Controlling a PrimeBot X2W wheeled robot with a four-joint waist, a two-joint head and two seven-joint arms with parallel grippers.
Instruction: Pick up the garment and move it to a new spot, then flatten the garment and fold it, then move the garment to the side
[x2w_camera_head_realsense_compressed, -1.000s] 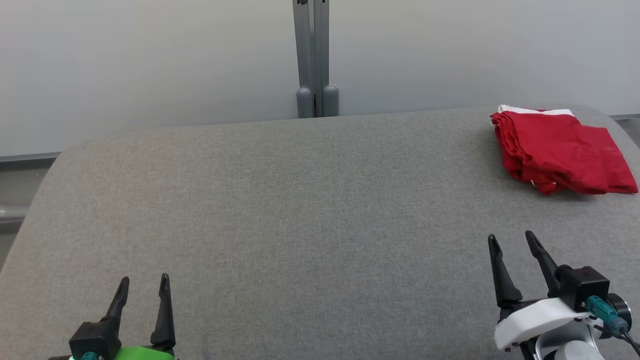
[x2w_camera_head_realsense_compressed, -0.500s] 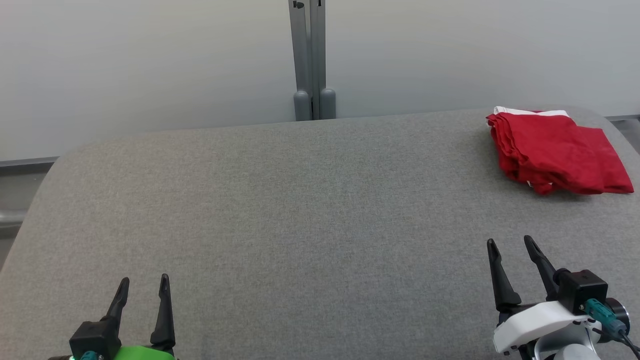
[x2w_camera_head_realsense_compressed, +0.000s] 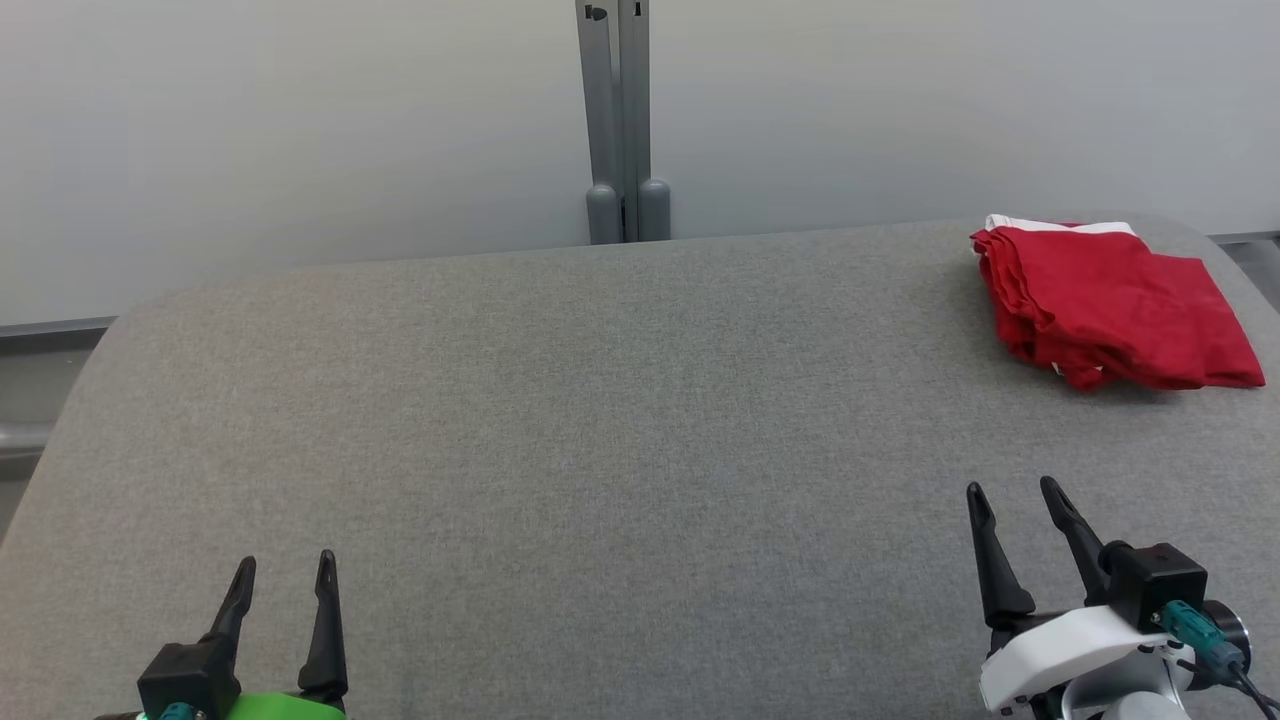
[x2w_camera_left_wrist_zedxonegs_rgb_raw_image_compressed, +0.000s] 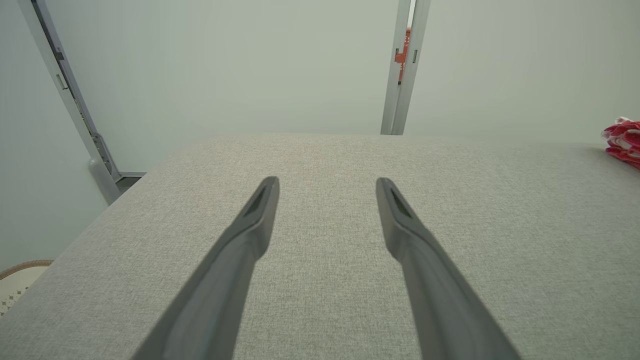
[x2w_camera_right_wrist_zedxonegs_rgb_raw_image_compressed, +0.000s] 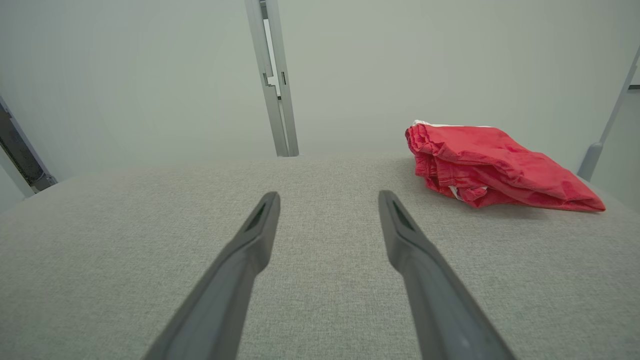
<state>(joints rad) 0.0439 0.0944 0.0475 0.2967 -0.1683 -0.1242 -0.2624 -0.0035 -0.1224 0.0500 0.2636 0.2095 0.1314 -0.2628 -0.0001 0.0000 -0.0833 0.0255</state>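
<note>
Head view: red cloth garment (x2w_camera_head_realsense_compressed: 1110, 305), loosely folded w/ a white edge at the back, lies at the far right corner of the grey fabric-covered desk (x2w_camera_head_realsense_compressed: 600, 420). Left tool (x2w_camera_head_realsense_compressed: 285, 560) & right tool (x2w_camera_head_realsense_compressed: 1010, 487) sit near the front edge, fingers apart, holding nothing. Left wrist view: garment is a red sliver at far right, well apart from that tool. Right wrist view: garment lies ahead & right of the spread fingers, long axis running across, bunched end toward the middle. Right arm is nearer, so prob. its reach.
</note>
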